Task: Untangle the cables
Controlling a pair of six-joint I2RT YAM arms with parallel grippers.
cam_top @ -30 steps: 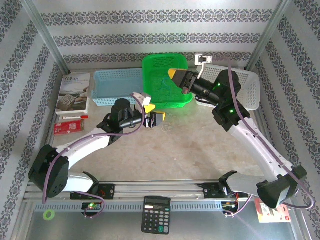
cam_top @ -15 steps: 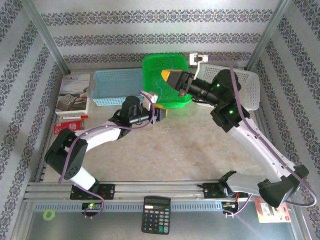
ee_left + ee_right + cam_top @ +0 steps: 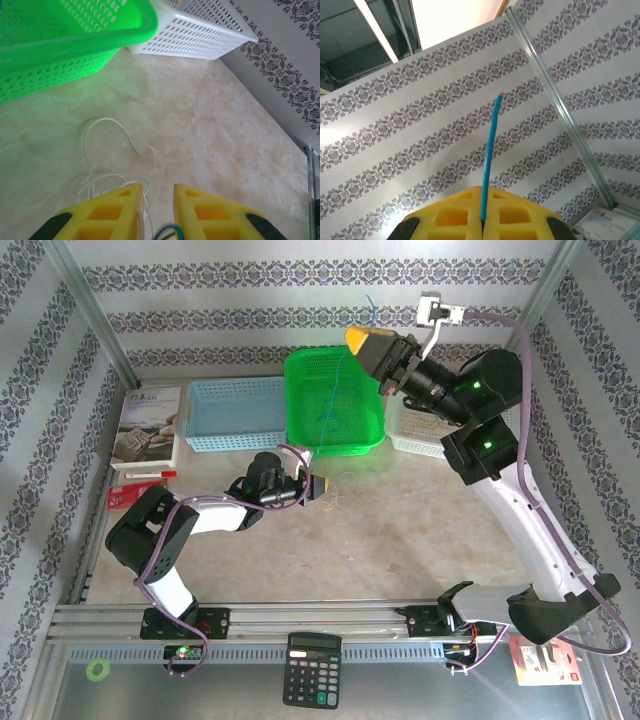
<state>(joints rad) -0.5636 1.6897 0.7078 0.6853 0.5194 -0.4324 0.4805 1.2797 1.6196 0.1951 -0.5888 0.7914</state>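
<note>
- The right jaws, in the upper middle of the top view, pinch a thin blue cable (image 3: 491, 150), held high to pull it free.
- The left jaws, held above the pale stone desk (image 3: 210, 125), are narrow but not closed, right at the thin white wire loops (image 3: 107, 122), likely to pin them.

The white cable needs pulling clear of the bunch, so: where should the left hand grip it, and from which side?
Probably the far arch of the white cable, taken from above with the left hand straddling the single strand. That loop lies flat on the table as one strand in the open, while nearer the fingertips the strands bunch together.
</note>
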